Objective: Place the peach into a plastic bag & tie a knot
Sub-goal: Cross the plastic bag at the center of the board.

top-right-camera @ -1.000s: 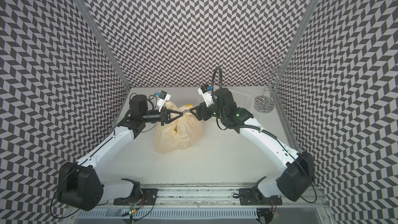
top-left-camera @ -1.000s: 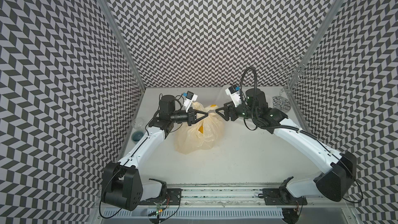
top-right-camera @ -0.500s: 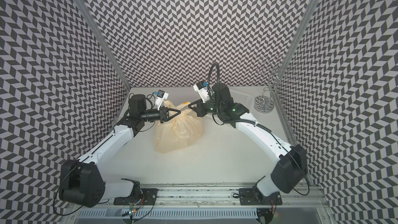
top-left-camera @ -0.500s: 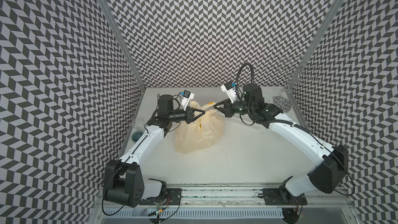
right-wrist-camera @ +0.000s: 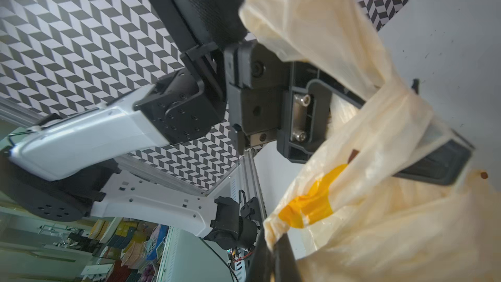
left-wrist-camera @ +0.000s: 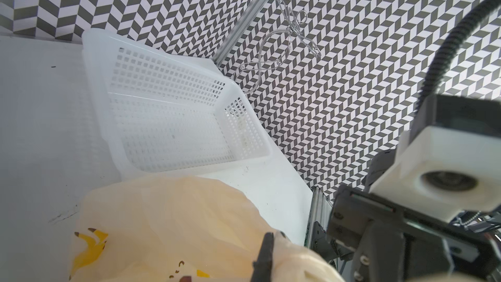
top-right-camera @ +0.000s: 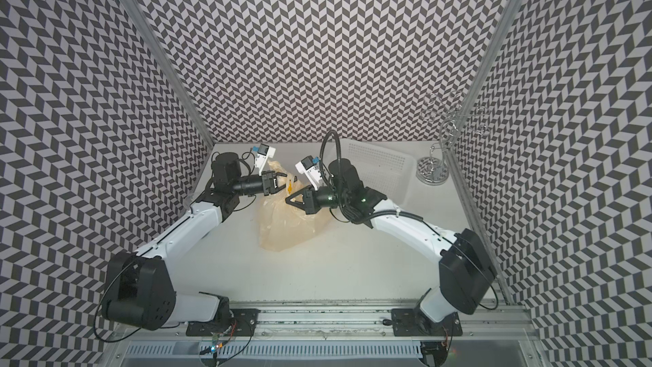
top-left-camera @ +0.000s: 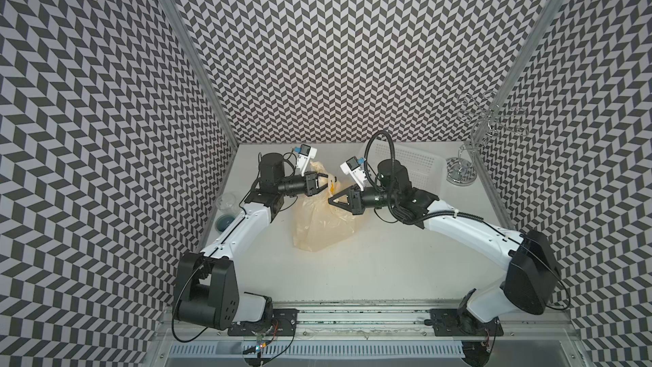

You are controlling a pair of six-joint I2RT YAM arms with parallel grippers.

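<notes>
Left gripper (top-left-camera: 324,178) is clamped on bunched plastic at the top of the plastic bag (top-left-camera: 319,224). Right gripper (top-left-camera: 331,202) is pinched tight on a handle strip (right-wrist-camera: 282,223). Tips are near each other over the bag mouth, left one farther back.

Right wrist view: the other handle strip (right-wrist-camera: 311,23) comes down and cinches into a twist, the knot (right-wrist-camera: 400,94), against a left finger (right-wrist-camera: 439,158). It looks loose, not finished.

Likely step: cinching the knot. Do it with an even pull, left and right apart, kept low. The film is thin, so no jerks. The strip looks snagged on that finger; slide it clear before pulling.

Bag sits mid table (top-left-camera: 388,270) between the arms, left of the white basket (top-left-camera: 420,162). Its long axis runs near to far, leaning a bit right at the far end. Closed bottom is nearest, on the table; mouth and handles point far, raised. The peach can't be made out through the plastic.
</notes>
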